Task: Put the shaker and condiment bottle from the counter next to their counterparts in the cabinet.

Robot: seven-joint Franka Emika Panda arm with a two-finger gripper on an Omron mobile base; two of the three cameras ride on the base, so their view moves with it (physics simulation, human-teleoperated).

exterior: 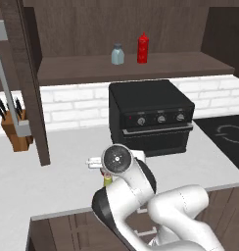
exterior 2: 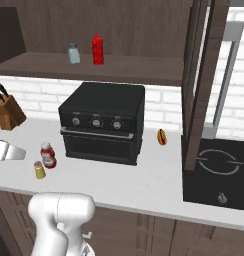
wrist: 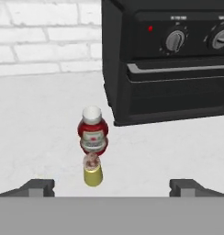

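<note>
**Shaker and bottle upright on the table, tool spread wide before them**

The condiment bottle [wrist: 92, 132] wears a whitish label with small marks on it, too blurred to read. No other writing can be made out; the oven [exterior 2: 102, 122] shows three round knobs and a small red lamp, without readable lettering.

The bottle stands upright on the table [exterior 2: 144, 182], long axis vertical, white cap on top. The shaker [wrist: 92, 170] also stands upright, silvery top up, just beside the bottle on the side nearer the hand camera; whether the two touch cannot be told. Both sit to the left of the oven's front, seen from the right base view, where the shaker [exterior 2: 39, 170] is the nearer one and the bottle [exterior 2: 47, 155] stands just behind it.

The tool [wrist: 112, 187] has its jaws set wide apart, holding nothing, with the shaker a little left of the centre line between the fingertips in the hand view.

In the cabinet [exterior: 141, 68], the blue-grey shaker [exterior: 117, 54] and the red squeeze bottle [exterior: 143, 48] stand upright side by side on the shelf, nozzle pointing up.
</note>
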